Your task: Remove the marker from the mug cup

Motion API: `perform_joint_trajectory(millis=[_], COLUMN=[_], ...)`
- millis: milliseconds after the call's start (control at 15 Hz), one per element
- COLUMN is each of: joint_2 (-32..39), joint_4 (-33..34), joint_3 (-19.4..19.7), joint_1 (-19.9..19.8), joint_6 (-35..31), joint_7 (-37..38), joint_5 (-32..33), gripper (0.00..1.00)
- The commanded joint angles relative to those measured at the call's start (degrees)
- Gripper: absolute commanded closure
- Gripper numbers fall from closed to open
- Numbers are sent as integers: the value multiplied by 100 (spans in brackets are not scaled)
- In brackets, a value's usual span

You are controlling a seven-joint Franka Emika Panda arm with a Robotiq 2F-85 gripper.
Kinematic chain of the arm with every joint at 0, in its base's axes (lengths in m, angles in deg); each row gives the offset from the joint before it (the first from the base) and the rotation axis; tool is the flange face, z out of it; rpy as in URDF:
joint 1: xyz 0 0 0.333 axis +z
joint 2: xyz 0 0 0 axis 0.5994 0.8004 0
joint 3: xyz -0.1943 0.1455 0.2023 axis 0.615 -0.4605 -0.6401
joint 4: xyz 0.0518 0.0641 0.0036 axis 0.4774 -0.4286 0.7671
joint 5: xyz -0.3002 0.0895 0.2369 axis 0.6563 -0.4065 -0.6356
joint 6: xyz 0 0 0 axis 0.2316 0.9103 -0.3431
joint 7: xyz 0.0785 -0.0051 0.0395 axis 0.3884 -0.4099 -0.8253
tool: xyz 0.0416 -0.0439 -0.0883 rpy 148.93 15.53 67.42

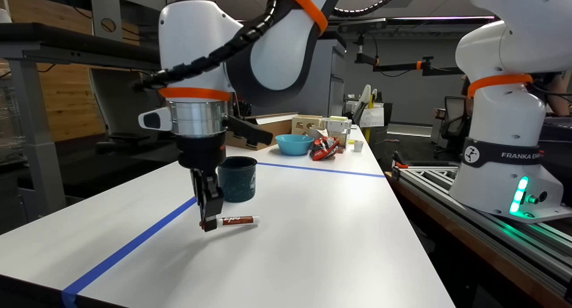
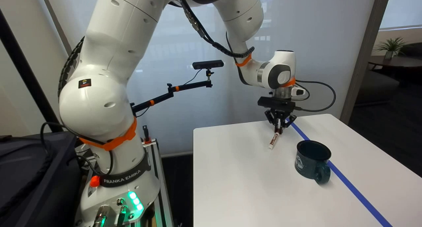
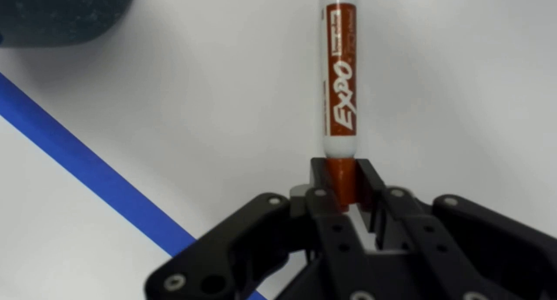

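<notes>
Expo marker [image 3: 340, 73] is pinched at cap [image 3: 341, 189] by Robotiq gripper [image 3: 342, 171], outside speckled teal mug [image 2: 310, 162]. In an exterior view, mug is seen near-right, gap between; white tabletop [image 2: 230, 184] spread leftward to its edge.

In the wrist view, cannot see the tail of the marker [image 3: 340, 73], cut off by the top edge, nor most of the mug [image 3: 61, 15], cropped at the upper left. In both exterior views, cannot follow the arm [image 2: 112, 32] past the top edge. In an exterior view, cannot see most of the marker's gripped end, covered by 1 finger of the gripper [image 1: 208, 225], nor read the blurred sign [image 1: 372, 116].
</notes>
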Motion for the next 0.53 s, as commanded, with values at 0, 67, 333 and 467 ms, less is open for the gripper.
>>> perform_joint_trajectory(millis=[0, 67, 333, 467], joint_2=[166, 161, -44, -195], joint_4=[38, 45, -13, -62], joint_3=[83, 102, 60, 45], joint_1=[74, 87, 38, 33], joint_6=[-90, -94, -114, -129], joint_7=[202, 214, 200, 202], joint_5=[284, 318, 296, 284], gripper=[95, 56, 33, 17])
